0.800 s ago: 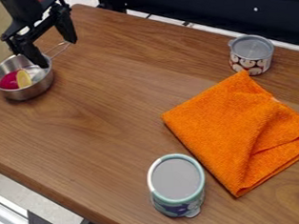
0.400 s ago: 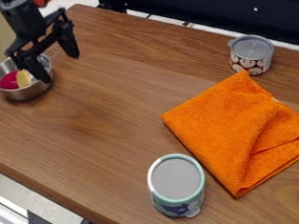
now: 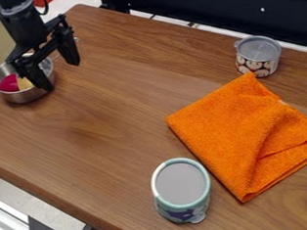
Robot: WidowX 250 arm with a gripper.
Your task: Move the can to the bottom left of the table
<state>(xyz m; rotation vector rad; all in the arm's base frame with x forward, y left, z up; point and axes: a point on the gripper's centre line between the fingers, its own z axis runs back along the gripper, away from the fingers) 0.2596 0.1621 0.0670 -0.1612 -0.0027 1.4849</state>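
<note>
Reaching for either can first means settling which is meant: the tall can [image 3: 181, 191] stands at the lower middle of the view, close to the near edge of the table [image 3: 110, 119], and the short can [image 3: 259, 59] stands at the upper right, just beyond a corner of the orange cloth [image 3: 246, 136]. The task sentence does not say; the tall one seems the likelier, though I can't be sure.

The step in hand looks to be the approach. The gripper [image 3: 61, 75] hangs at the upper left by the metal pan [image 3: 25, 97], its fingers spread wide with nothing between them. It would do well to rise clear of the pan's rim and handle before crossing, then come straight down over the chosen can with a finger on either side of the body, below the rim. A low, even hold should resist tipping; the tall can calls for extra care near that edge, and the fingers should avoid pinching the cloth beside it.

Both cans are upright, grey lids up, long axis vertical as far as the short one's squat shape has one. The tall can's pale tab juts near its base toward the lower right; the short can's sits at its rim, toward the upper left.
</note>
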